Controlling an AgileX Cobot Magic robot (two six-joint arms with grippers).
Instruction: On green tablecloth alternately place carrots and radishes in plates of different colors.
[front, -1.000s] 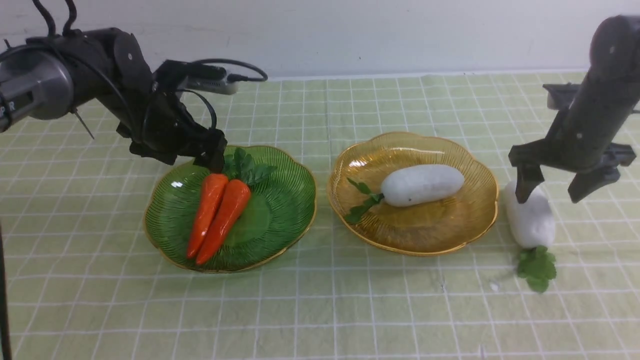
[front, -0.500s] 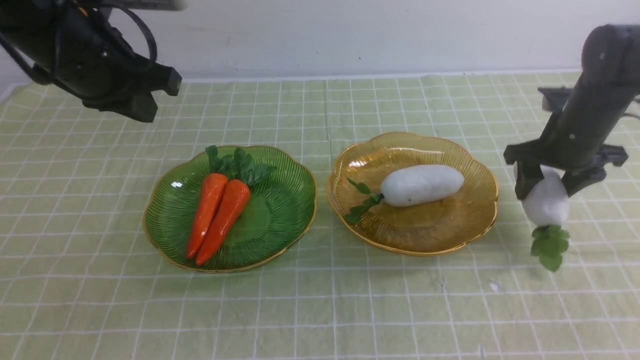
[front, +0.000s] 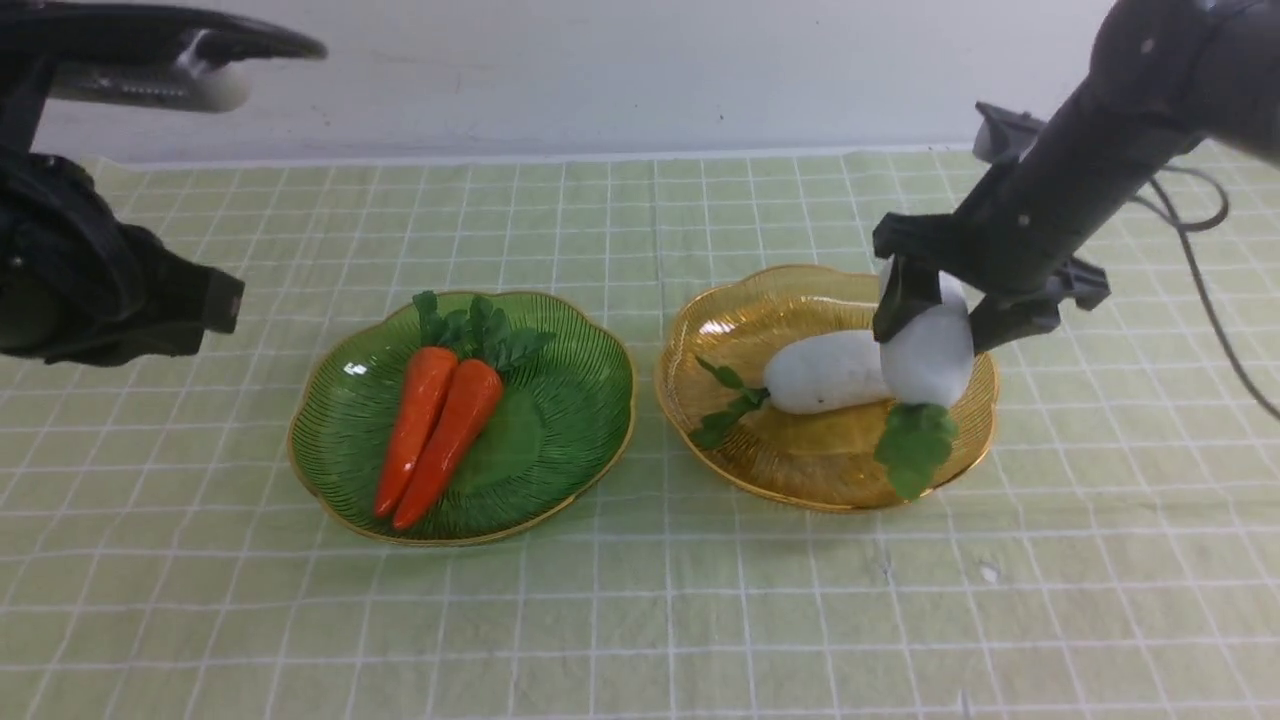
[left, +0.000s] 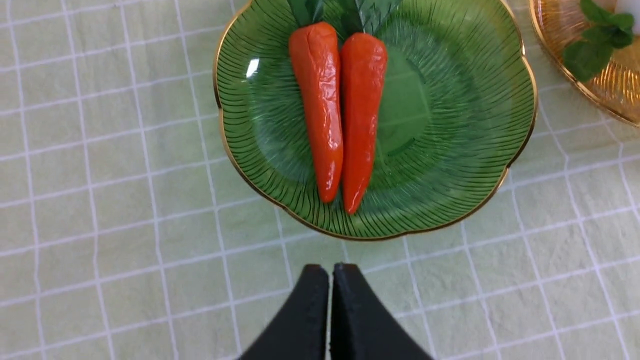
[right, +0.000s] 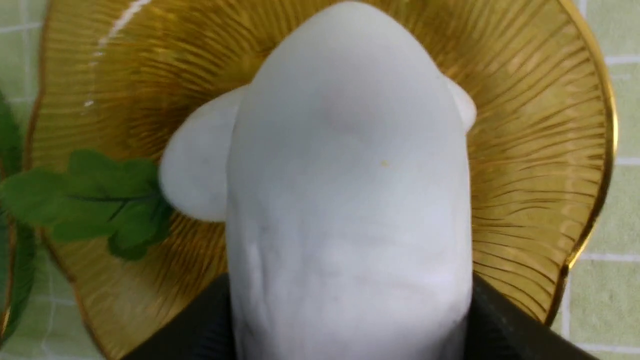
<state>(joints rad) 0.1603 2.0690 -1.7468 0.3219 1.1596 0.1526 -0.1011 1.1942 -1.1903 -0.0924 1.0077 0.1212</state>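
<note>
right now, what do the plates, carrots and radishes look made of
The green plate and amber plate: translucent, ribbed, gilt rims, probably plastic. The carrots: glossy with sharp highlights, likely plastic. The radishes: matte white, no shine; maybe foam or rubber.

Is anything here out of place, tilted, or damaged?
Nothing is damaged or spilled. Both carrots lie neatly in the green plate, one radish in the amber plate. Only the second radish is unusual: it hangs leaves-down in the right gripper over that plate.
</note>
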